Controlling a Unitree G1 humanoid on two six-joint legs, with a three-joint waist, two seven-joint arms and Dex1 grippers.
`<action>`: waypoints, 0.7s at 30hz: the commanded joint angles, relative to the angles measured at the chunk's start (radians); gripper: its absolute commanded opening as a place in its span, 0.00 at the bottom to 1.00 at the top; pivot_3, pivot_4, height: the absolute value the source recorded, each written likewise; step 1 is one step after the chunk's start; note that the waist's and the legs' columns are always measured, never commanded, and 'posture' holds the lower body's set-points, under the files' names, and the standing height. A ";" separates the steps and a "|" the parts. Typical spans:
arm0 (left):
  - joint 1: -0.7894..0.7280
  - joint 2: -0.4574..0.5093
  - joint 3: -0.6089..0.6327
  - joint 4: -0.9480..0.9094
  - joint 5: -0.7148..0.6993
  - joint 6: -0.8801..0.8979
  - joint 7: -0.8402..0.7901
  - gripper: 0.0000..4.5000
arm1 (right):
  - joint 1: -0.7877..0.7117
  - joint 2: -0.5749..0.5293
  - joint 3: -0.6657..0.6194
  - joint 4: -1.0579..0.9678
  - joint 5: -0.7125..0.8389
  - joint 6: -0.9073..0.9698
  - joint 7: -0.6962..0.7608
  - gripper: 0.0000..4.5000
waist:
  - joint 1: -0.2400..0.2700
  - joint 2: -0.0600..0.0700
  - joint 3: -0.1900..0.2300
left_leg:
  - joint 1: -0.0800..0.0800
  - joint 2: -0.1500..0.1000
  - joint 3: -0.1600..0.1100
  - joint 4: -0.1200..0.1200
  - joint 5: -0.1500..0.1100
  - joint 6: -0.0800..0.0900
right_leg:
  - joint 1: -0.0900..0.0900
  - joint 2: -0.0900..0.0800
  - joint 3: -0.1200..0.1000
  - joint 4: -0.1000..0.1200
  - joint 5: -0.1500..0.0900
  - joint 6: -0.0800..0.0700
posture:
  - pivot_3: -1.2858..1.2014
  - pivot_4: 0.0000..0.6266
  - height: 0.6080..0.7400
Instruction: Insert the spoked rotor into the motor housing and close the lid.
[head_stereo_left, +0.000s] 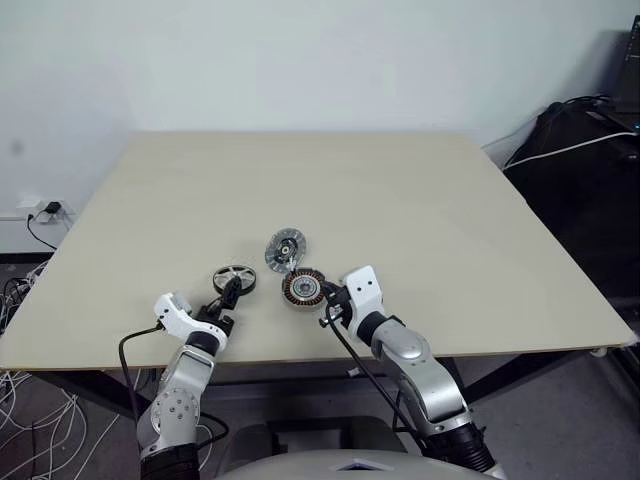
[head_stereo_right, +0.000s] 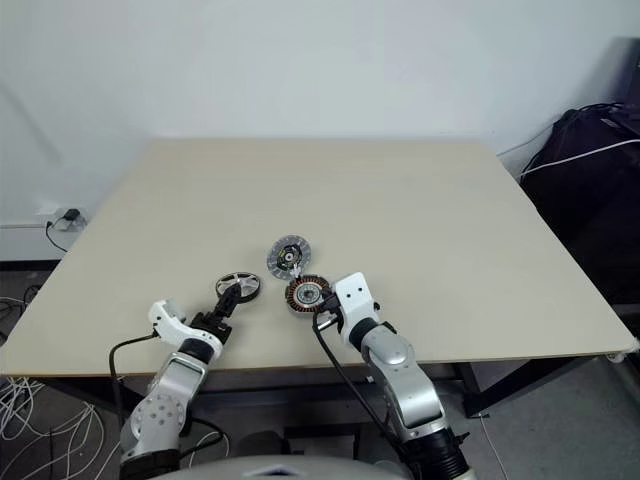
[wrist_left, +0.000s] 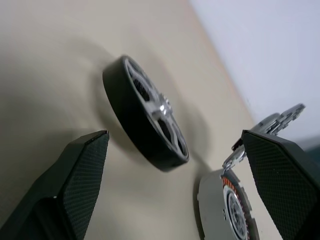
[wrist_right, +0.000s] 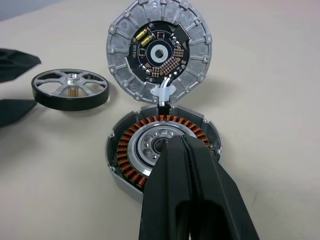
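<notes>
The right tool (wrist_right: 185, 150) has its black fingers pressed together, their tip at the right rim of the motor housing (wrist_right: 162, 150), whose ring of copper windings surrounds a bare silver bore. The left tool (wrist_left: 175, 165) stands spread wide, its textured pads either side of the spoked rotor (head_stereo_left: 234, 276) without touching it. The rotor lies flat near the desk's (head_stereo_left: 450, 200) front edge, dark-rimmed with silver spokes. The ribbed grey lid (head_stereo_left: 285, 248) tilts open just behind the housing. Bare pale desk stretches beyond.
</notes>
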 joint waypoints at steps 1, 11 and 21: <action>-0.024 -0.048 -0.021 -0.016 -0.040 0.010 -0.013 1.00 | -0.017 0.007 -0.007 -0.018 0.007 -0.023 -0.004 0.01 | 0.000 0.000 0.000 | 0.000 0.000 0.000 0.000 0.000 0.000 | 0.000 0.000 0.000 0.000 0.000 0.000 | 0.52 0.00 1.00; -0.066 -0.085 0.017 0.024 -0.117 -0.027 0.030 1.00 | -0.021 0.010 -0.010 -0.010 0.010 -0.025 -0.007 0.01 | 0.000 0.000 0.000 | 0.000 0.000 0.000 0.000 0.000 0.000 | 0.000 0.000 0.000 0.000 0.000 0.000 | 0.52 0.00 1.00; -0.089 -0.087 0.032 0.072 -0.154 -0.070 0.070 0.37 | -0.026 0.010 -0.013 -0.007 0.009 -0.026 -0.010 0.00 | 0.000 -0.001 0.000 | 0.000 0.000 0.000 0.000 0.000 0.000 | 0.000 0.000 0.000 -0.001 0.000 0.000 | 0.52 0.00 1.00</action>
